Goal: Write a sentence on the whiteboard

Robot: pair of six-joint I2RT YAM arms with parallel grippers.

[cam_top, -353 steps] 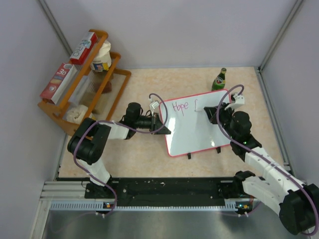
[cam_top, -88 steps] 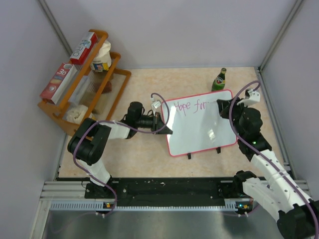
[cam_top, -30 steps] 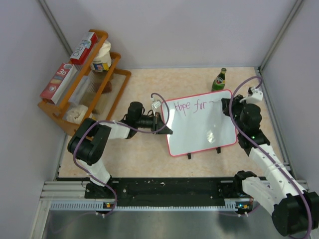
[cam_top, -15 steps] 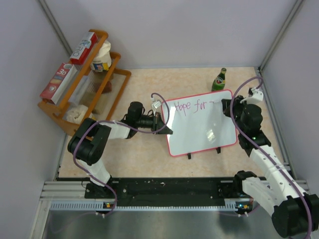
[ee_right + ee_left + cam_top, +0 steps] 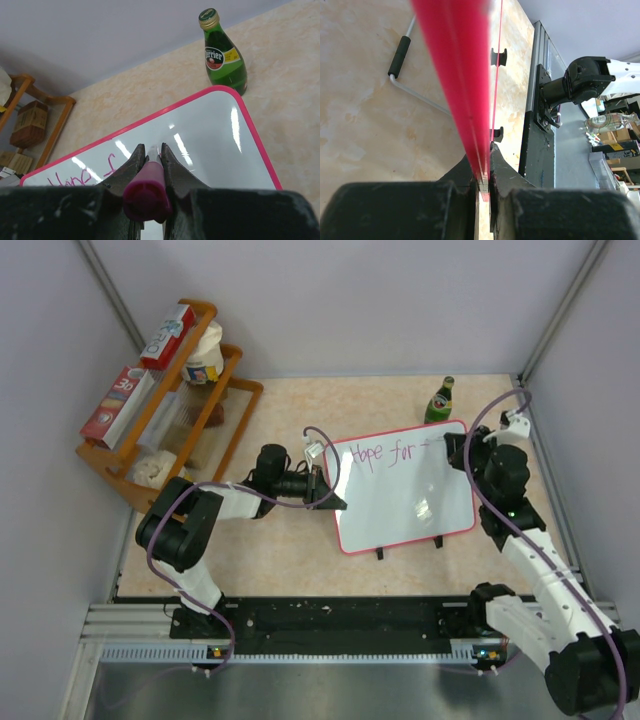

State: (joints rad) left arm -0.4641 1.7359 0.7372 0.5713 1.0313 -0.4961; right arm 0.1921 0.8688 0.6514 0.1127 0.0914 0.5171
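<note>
the right pincer [image 5: 150,150] is pinching a pink marker [image 5: 146,192], one finger on each side of it. the marker tip is at the board [image 5: 212,132], near its far right corner. the exact contact is hidden by the fingers. to the left of the tip runs the sentence [image 5: 385,453], in thin pink-purple letters along the far edge of the board. it reads "hope for", followed by a short stroke just beside the pincer.

the left pincer [image 5: 482,172] is pressed together on the red-pink rim of the board, at its left edge. the rim sits between the two black fingers.

the board is in the middle of the surface [image 5: 290,545], between the two arms. two small black feet [image 5: 379,553] stick out at its near edge.

just beyond the far right corner of the board a green bottle [image 5: 222,52] stands upright on the surface, apart from the board. well to the left, against the wall, is a wooden rack [image 5: 235,390] with boxes and other items.
</note>
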